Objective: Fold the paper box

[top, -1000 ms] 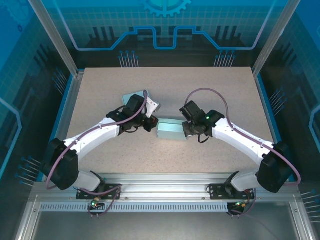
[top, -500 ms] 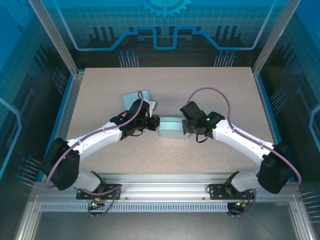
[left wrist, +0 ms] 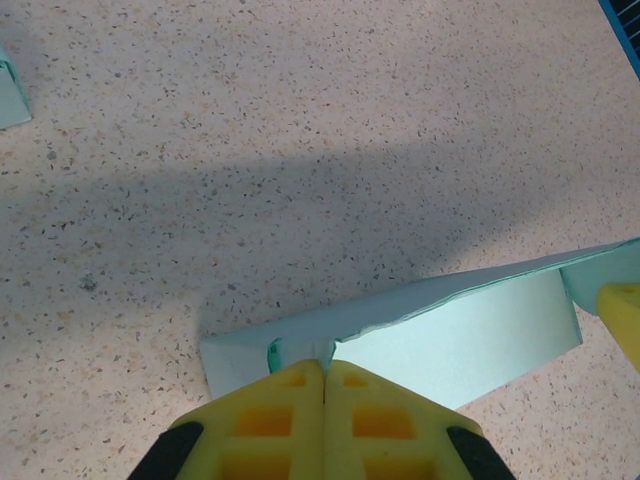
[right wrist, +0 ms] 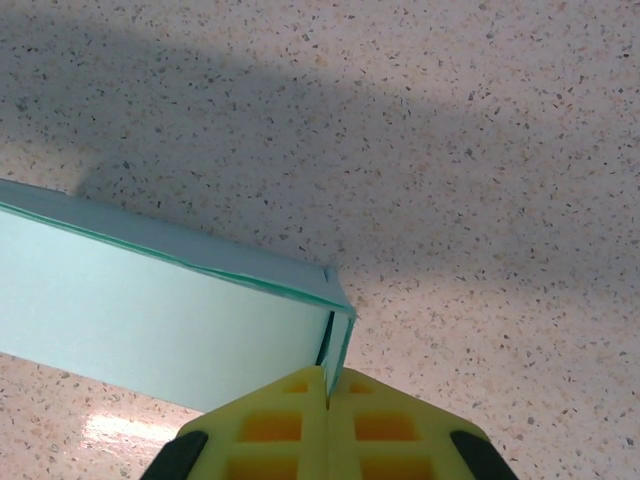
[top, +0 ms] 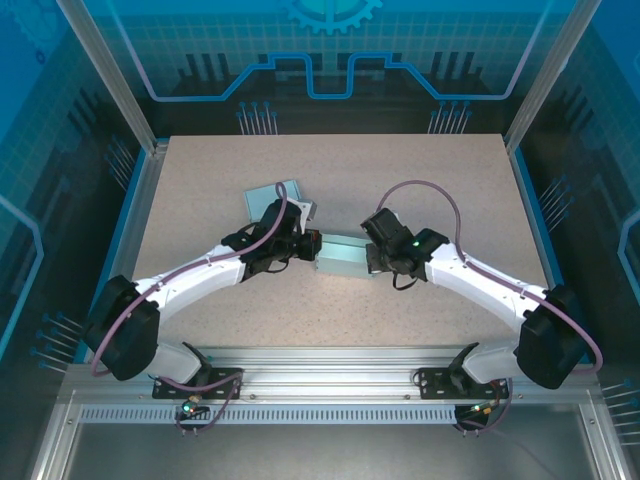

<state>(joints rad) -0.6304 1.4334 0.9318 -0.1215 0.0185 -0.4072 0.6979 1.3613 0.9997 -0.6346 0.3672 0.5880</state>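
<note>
Presently paper box (top: 340, 258) on tabletop (top: 420, 160) touched at ends by L hand (left wrist: 323, 365) & R hand (right wrist: 325, 372); both shut on its thin paper edges, gripping it.

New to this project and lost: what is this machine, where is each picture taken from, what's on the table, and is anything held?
These are two robot arms bolted at the near edge of a table. The overhead picture looks down from above and behind them, with the left arm on the left. The other two pictures come from a camera on each wrist, so the yellow fingers at the bottom are that arm's own. A long pale teal paper box lies mid-table. The left hand is closed on its left end and the right hand on its right end. In the wrist views, thin paper edges look pinched between the shut fingers. Another teal paper piece lies flat further back, behind the left arm.
</note>
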